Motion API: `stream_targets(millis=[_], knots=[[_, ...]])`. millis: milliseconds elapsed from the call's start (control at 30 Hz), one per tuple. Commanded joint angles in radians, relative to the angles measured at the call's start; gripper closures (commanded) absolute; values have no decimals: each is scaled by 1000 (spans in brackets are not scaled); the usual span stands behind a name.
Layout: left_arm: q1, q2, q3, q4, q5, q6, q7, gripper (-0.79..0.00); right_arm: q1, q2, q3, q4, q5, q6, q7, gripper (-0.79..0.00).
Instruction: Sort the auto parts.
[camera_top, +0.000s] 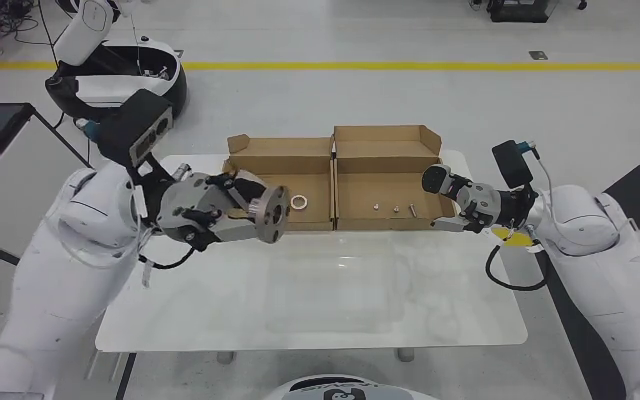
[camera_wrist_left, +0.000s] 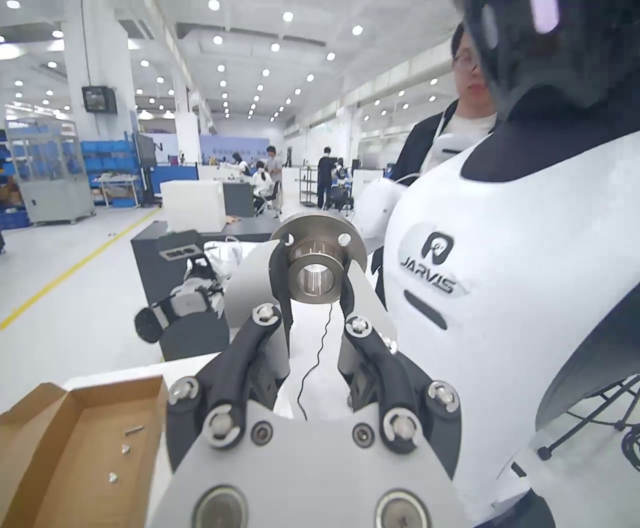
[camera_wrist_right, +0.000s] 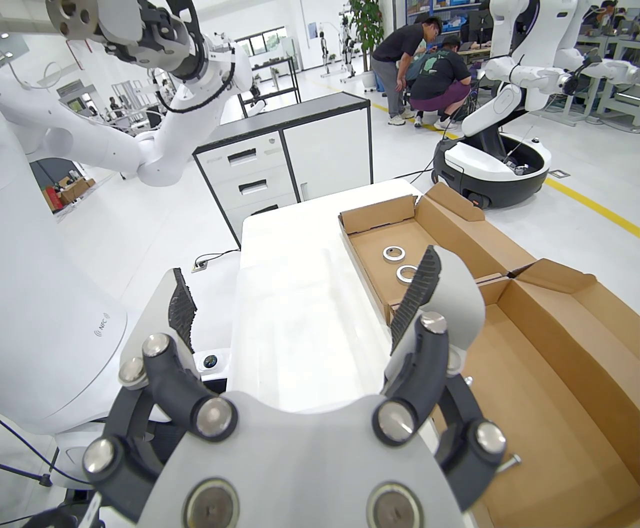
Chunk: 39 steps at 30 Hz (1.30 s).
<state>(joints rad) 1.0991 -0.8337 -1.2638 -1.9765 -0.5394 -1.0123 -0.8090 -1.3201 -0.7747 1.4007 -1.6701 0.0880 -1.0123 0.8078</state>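
Left end effector (camera_wrist_left: 312, 295) is clamping a flanged metal bushing (camera_wrist_left: 312, 260) by its hub and holding it raised above the near side of the ring carton (camera_top: 280, 150), likely so it can be carried away from the carton. Right end effector (camera_wrist_right: 300, 285) is hanging wide open and empty at the bolt carton (camera_top: 385, 140), which is touching the ring carton's side. It is probably waiting clear of the move.
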Motion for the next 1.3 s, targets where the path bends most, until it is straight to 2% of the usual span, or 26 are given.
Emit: stream_targets(millis=[0,133,567,633,933,1267], knots=[[11,-16,-17,-7,-19,0,1,0,0,0,0,0,0,0,0,-785],[26,-41,-34,-16,-37,0,1,0,0,0,0,0,0,0,0,-785],[26,-41,-34,-16,-37,0,1,0,0,0,0,0,0,0,0,-785],[39,-44,-26,-45,-54,12,28,0,0,0,0,0,0,0,0,-785],[89,-52,-5,-89,-234,0,7,0,0,0,0,0,0,0,0,-785],[146,-73,-49,-123,-454,0,1,0,0,0,0,0,0,0,0,-785]])
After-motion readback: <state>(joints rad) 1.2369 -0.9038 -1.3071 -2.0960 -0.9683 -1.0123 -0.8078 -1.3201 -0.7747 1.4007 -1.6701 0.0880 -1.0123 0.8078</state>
